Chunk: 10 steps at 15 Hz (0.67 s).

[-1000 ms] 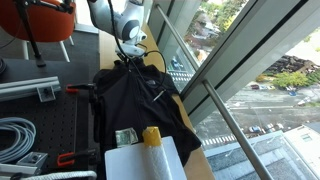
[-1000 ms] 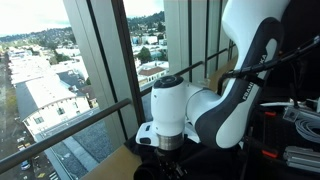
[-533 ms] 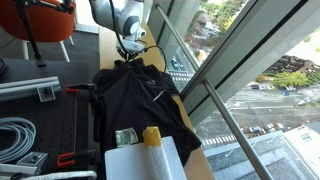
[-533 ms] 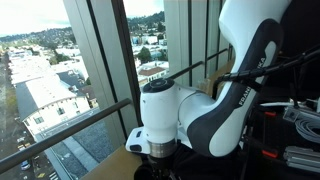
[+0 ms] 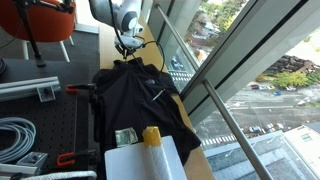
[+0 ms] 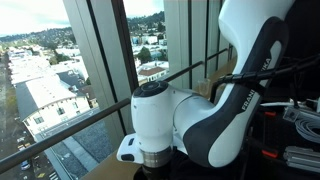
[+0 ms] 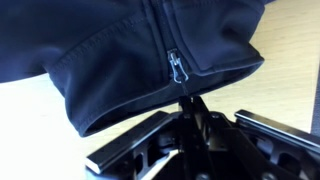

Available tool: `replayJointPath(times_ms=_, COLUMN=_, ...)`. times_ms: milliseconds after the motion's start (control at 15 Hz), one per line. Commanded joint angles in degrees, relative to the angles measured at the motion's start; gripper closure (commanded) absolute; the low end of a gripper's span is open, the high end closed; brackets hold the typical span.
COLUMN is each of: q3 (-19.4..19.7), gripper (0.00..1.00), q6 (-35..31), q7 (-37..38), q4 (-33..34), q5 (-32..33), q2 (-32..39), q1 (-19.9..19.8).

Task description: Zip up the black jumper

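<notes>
We see the black jumper (image 5: 135, 95) lying rumpled on the wooden tabletop (image 5: 108, 50) beside the window (image 5: 240, 70). In the wrist view our hand (image 7: 190, 104) is pressed together at the cloth's edge, just below the pale zip pull (image 7: 176, 66). Whether it nips any cloth we cannot tell.

Bare pale wooden counter (image 5: 108, 45) lies open at its far end, beyond the rumpled black cloth jumper (image 5: 135, 100). A grey metal window rail (image 5: 191, 65) hems the window edge. A white roll with a yellow cap (image 5: 135, 162) blocks the near end.
</notes>
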<state>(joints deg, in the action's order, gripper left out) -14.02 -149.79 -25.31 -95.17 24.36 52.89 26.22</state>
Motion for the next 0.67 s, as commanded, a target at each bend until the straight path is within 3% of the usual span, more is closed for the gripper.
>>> replayJointPath(times_ms=0, q3=-1.46, gripper=0.98, q6=1.78, q7=-0.31, q4=3.47, q5=-0.55, q2=1.35, q1=0.84)
replayJointPath(times_ms=600, q3=-1.56, gripper=0.98, q6=3.55, q7=-0.3, q4=6.12, q5=-0.52, q2=1.81, q1=1.65)
